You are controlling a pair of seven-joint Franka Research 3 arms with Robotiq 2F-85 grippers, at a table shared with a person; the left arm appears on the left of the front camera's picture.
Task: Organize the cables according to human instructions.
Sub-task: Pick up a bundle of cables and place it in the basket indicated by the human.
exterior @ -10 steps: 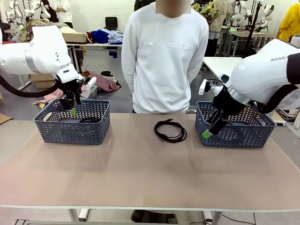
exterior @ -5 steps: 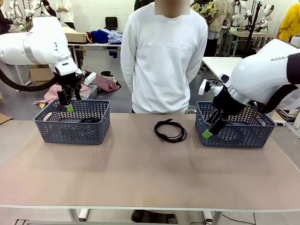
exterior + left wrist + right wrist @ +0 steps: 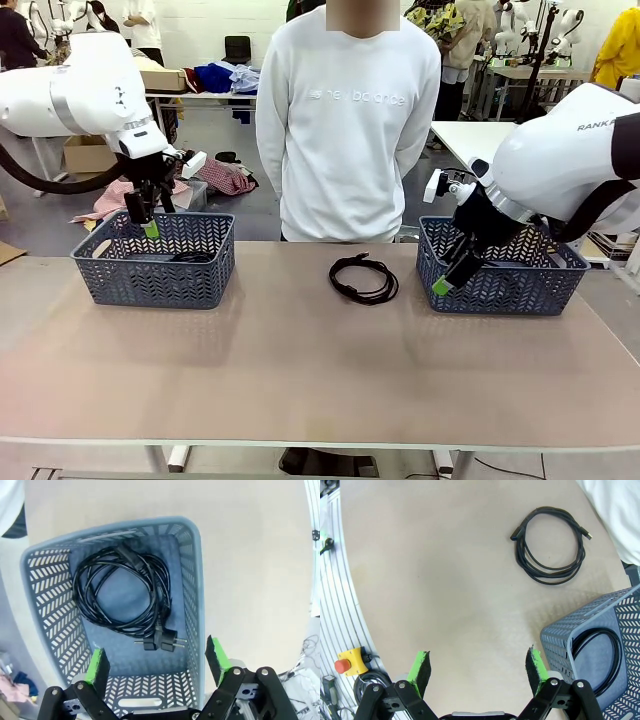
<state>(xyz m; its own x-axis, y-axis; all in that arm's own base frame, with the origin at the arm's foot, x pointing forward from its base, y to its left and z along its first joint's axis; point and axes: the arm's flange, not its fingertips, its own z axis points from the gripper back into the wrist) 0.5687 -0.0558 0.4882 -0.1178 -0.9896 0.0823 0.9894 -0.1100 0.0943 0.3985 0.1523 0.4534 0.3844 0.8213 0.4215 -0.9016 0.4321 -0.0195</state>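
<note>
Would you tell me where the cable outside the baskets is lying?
In the front view, the loose cable lies on the table between the left basket and right basket, nearer the right.

Two baskets stand on the table (image 3: 300, 380): a left basket (image 3: 153, 272) and a right basket (image 3: 510, 292). Three cables show. One is a loose cable (image 3: 364, 279) on the table between the baskets. A second cable (image 3: 122, 594) lies in the left basket, and a third cable (image 3: 595, 652) in the right basket is partly hidden by its wall.

Two white arms reach over the table, a left arm (image 3: 70, 100) and a right arm (image 3: 570, 150). Each carries one gripper, the left gripper (image 3: 157, 662) and the right gripper (image 3: 478, 669), and each gripper has two green pads (image 3: 97, 666).

One person (image 3: 345, 130) stands at the table's far side. One yellow box (image 3: 350, 661) with a red button sits off the table's edge.
</note>
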